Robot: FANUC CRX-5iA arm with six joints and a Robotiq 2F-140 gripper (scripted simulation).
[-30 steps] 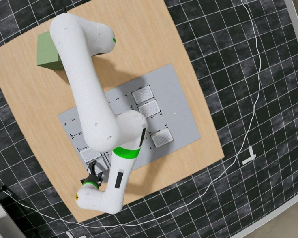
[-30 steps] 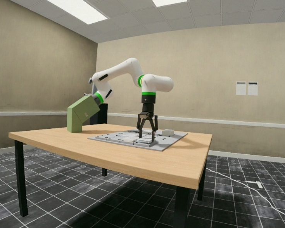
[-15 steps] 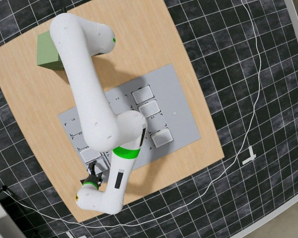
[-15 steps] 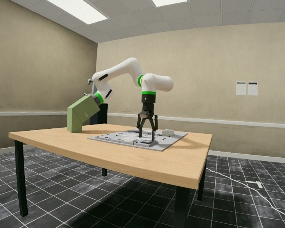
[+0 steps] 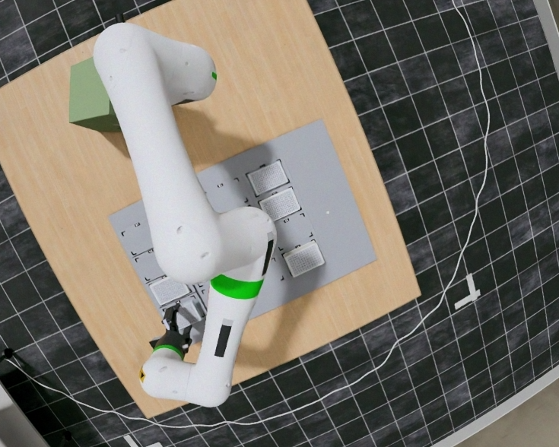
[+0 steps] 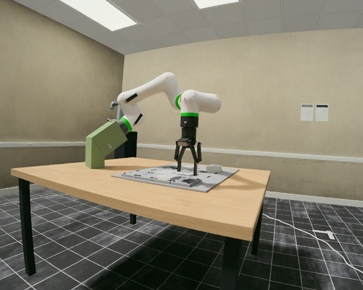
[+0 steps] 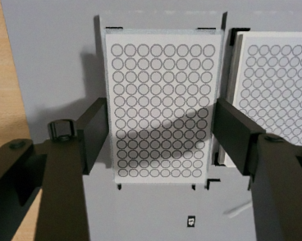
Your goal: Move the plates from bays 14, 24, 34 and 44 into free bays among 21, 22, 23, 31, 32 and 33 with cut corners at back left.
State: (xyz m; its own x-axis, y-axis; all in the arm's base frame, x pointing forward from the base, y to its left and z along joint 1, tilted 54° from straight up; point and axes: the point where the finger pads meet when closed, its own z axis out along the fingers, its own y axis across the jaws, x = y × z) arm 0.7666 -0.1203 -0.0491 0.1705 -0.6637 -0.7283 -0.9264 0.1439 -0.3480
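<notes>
My gripper (image 7: pixel 160 114) (image 5: pixel 177 313) (image 6: pixel 186 170) is shut on a sealed 96-well plate (image 7: pixel 160 74), with one finger on each long side. It holds the plate low over the back right corner bay of the grey deck (image 5: pixel 339 192) (image 6: pixel 220 177). A second sealed plate (image 7: pixel 275 86) (image 5: pixel 168 290) lies in the neighbouring bay of the same column. Two more sealed plates (image 5: pixel 267 176) (image 5: pixel 280 203) lie in the deck's left column. The taller sealed deep-well block (image 5: pixel 303 258) (image 6: pixel 213 168) stands at the back left. The arm hides the middle bays.
The deck lies on a wooden table (image 5: pixel 269 71) (image 6: pixel 162 205). The arm's green pedestal (image 5: pixel 89 96) (image 6: pixel 101 143) stands at the table's far end. The table edge is close behind the gripper. A white cable (image 5: pixel 481 158) runs over the floor.
</notes>
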